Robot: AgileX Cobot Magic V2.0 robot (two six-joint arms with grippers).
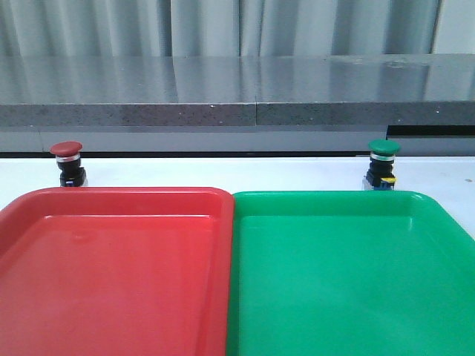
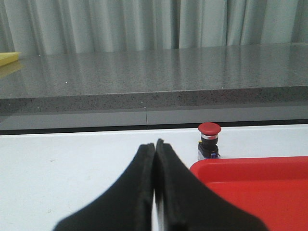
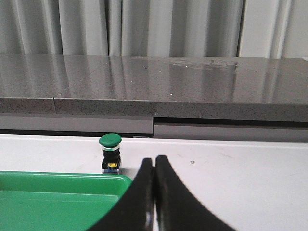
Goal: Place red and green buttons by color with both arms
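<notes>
On the white counter [image 1: 223,170] two shallow plastic trays lie side by side with their inner rims touching: a red tray [image 1: 111,196] on the robot's left and a green tray [image 1: 334,199] on its right. The red button [image 1: 67,163], a mushroom-head push-button with a dark-red cap, silver collar and black body, stands upright on the counter just behind the far left corner of the red tray, outside it. The green button [image 1: 383,165], of the same build with a green cap and a bit of yellow on its body, stands upright just behind the far rim of the green tray, toward its right side, also outside it. The two buttons are well apart. Neither arm appears in the front view. In the left wrist view the left gripper [image 2: 155,159] is closed with nothing between its black fingers, short of the red button and beside the red tray's corner. In the right wrist view the right gripper [image 3: 154,173] is likewise closed and empty, near the green tray's corner, apart from the green button. A grey stone ledge [image 1: 237,89] and pale curtains [image 1: 223,26] stand behind the counter.
</notes>
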